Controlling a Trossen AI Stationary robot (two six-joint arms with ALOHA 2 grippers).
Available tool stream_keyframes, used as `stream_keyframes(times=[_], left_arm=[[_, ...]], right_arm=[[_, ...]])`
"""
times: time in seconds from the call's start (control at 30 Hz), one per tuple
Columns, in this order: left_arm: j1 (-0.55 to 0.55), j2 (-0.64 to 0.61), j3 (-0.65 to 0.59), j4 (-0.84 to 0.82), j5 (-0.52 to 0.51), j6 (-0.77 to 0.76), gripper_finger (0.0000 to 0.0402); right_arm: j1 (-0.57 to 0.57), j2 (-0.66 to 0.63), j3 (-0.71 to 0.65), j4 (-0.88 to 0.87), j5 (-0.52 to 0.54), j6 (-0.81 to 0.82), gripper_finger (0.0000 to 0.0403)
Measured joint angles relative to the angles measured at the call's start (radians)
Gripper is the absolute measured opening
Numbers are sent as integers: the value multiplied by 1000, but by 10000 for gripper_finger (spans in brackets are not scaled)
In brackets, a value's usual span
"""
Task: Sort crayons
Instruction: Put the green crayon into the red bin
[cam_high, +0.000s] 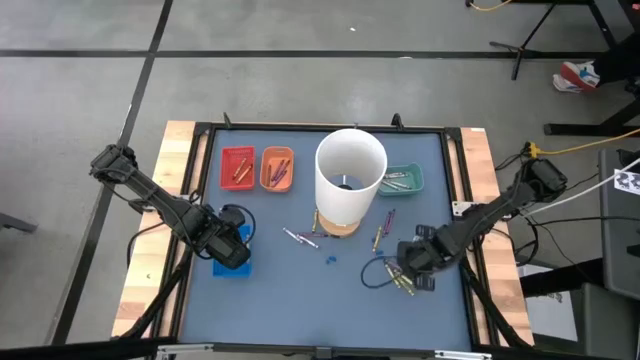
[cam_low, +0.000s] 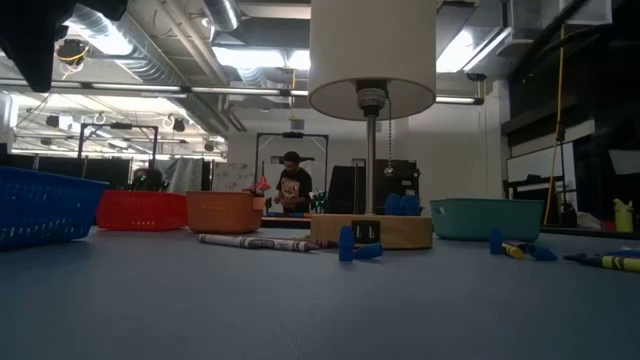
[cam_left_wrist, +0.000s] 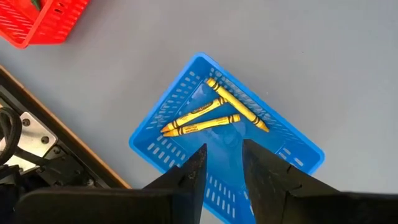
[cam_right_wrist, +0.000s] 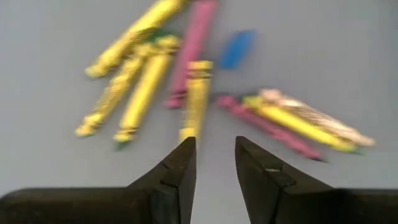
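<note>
You're partway: three yellow crayons (cam_left_wrist: 214, 112) lie in the blue tray (cam_left_wrist: 298, 152) left of the lamp (cam_high: 350, 178). Left gripper (cam_left_wrist: 222, 163) hovers open, empty above them; right gripper (cam_right_wrist: 214, 155) open over unsorted crayons (cam_right_wrist: 149, 81) right of it.

Grey concrete floor (cam_high: 300, 60) with dark seams; exposed ceiling ducts (cam_low: 180, 30), bright strip lights (cam_low: 250, 57).
</note>
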Motion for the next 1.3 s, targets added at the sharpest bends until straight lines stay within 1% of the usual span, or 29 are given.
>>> stream_keyframes(times=[0.1,0.2,0.3,0.5,0.67,0.83,0.97,1.3], left_arm=[[0,0,0,3,-18,0,86],[0,0,0,5,-42,0,86],[0,0,0,12,-44,0,86],[0,0,0,25,-44,0,86],[0,0,0,26,-45,0,86],[0,0,0,26,-45,0,86],[0,0,0,26,-45,0,86],[0,0,0,27,-45,0,86]], right_arm=[[48,-6,-29,50,-1,12,111],[92,-6,-33,52,56,74,111],[133,-6,-34,54,108,121,111],[206,-6,-34,59,176,192,111],[245,-5,-34,77,225,243,111],[261,-5,-34,76,243,286,111],[261,-3,-34,76,250,290,111],[259,69,-77,107,234,290,111]])
